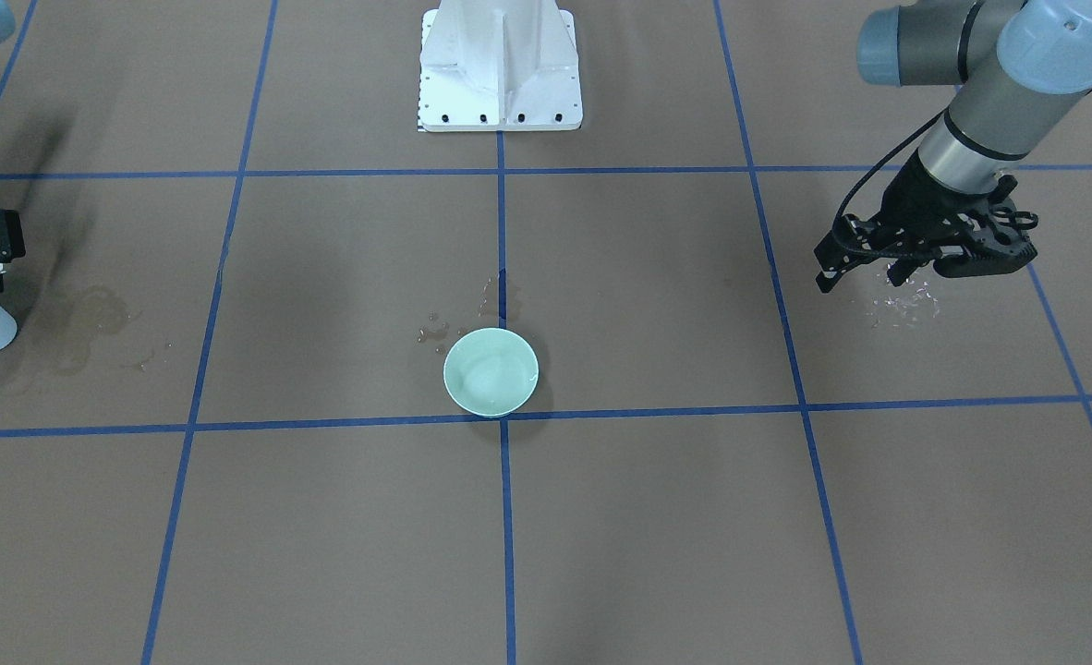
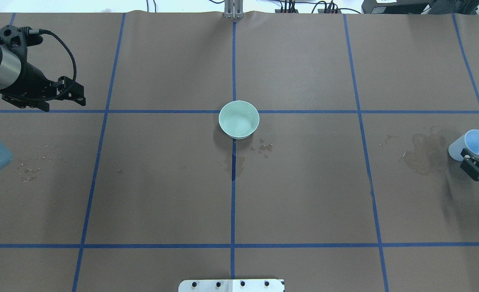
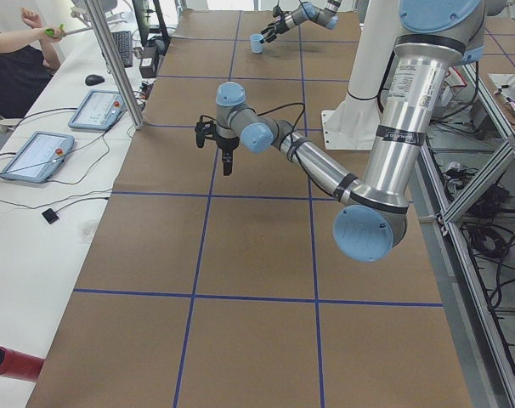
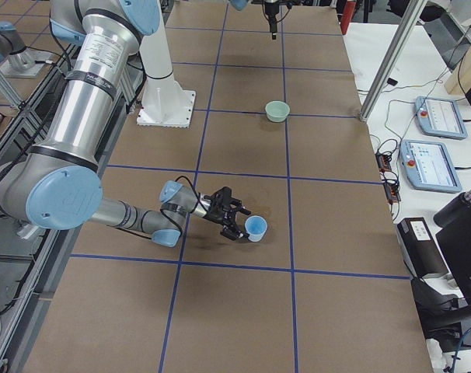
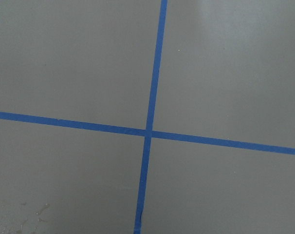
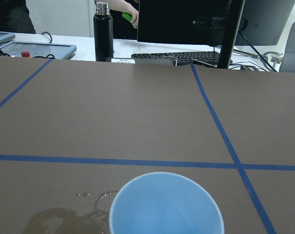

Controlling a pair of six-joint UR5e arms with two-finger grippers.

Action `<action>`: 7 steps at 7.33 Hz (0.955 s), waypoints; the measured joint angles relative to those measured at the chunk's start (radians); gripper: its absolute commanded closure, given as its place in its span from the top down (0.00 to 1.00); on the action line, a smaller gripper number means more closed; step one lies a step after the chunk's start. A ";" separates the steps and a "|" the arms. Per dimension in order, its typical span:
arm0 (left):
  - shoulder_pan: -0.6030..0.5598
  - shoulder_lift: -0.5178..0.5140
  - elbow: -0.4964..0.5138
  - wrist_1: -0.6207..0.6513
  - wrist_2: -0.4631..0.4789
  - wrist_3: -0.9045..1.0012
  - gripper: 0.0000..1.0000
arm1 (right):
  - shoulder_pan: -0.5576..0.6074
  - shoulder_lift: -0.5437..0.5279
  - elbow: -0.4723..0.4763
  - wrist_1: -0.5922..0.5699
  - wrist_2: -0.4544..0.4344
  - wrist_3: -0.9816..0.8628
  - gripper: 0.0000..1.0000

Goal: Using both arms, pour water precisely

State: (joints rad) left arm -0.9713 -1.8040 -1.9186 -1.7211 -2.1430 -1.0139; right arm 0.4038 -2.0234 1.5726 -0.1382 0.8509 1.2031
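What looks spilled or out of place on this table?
Water is spilled on the table: droplets beside the bowl, a dark wet stain near the blue cup, and small drops at the robot's left end. None belongs there.

No legible txt, nos. or brand in any view. Exterior left view, upper right: left arm (image 3: 385, 144) has a print strip (image 3: 400, 82) along its silver tube, too small to read. Right wrist view, upper left: white tag (image 6: 119, 60) at table edge beside black bottle (image 6: 103, 31), print blurred. Tablets (image 3: 97, 109) at left edge of exterior left view: screens lit, nothing readable.
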 measured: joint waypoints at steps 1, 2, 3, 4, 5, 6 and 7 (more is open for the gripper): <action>0.000 0.000 0.001 0.000 0.000 0.000 1.00 | 0.001 -0.016 0.030 -0.001 0.011 -0.016 0.99; 0.001 0.000 0.002 0.000 0.000 0.000 1.00 | 0.003 -0.031 0.067 -0.003 0.027 -0.037 0.99; 0.002 -0.002 0.003 0.000 0.000 0.000 1.00 | 0.006 -0.042 0.105 -0.006 0.046 -0.064 0.99; 0.003 -0.007 0.004 0.000 -0.001 0.000 1.00 | 0.019 -0.048 0.130 -0.009 0.073 -0.094 0.99; 0.005 -0.015 0.005 0.000 -0.003 -0.004 1.00 | 0.067 -0.047 0.147 -0.021 0.132 -0.129 0.99; 0.007 -0.030 0.006 0.000 -0.004 -0.019 1.00 | 0.131 -0.044 0.172 -0.054 0.203 -0.170 0.99; 0.018 -0.051 0.008 0.000 -0.004 -0.054 1.00 | 0.189 -0.040 0.212 -0.107 0.270 -0.202 0.99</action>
State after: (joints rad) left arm -0.9533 -1.8554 -1.9111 -1.7209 -2.1470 -1.0675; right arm 0.5924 -2.0638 1.7845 -0.2454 1.1214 1.0010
